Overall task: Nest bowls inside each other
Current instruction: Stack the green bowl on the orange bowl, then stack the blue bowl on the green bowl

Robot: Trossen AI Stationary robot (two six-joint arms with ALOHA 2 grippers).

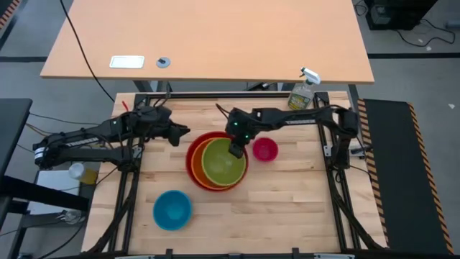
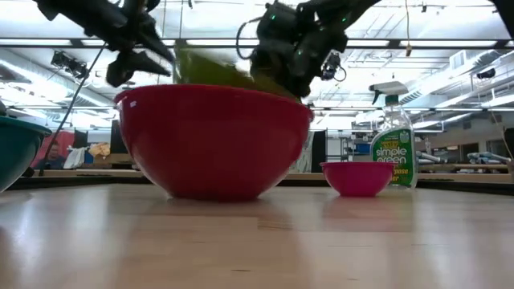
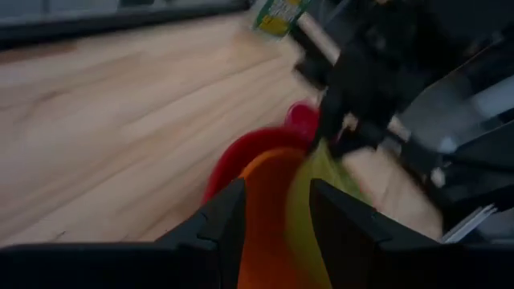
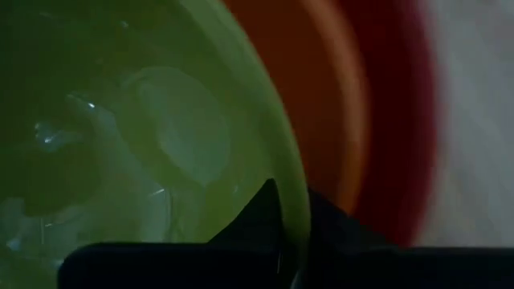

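Note:
A red bowl (image 1: 191,153) stands mid-table with an orange bowl (image 1: 198,175) nested in it. A lime green bowl (image 1: 221,164) lies inside the orange one and shows above the red rim in the low view (image 2: 213,71). My right gripper (image 1: 236,150) is shut on the green bowl's rim at its far right side. My left gripper (image 1: 181,134) hovers open just left of the red bowl, with nothing between its fingers (image 3: 277,233). A pink bowl (image 1: 264,150) stands right of the stack and a blue bowl (image 1: 172,209) near the front left. My right gripper pinches the green bowl's rim (image 4: 293,233), one finger inside the bowl (image 4: 261,213) and one outside (image 4: 333,221). The fingers slant down from the table's far right side. The bowl sits within the orange bowl; whether it rests there or hangs, I cannot tell.
A clear spray bottle (image 1: 302,93) stands at the table's far right corner, behind the pink bowl (image 2: 356,177). Bare wood lies along the front of the table, right of the blue bowl.

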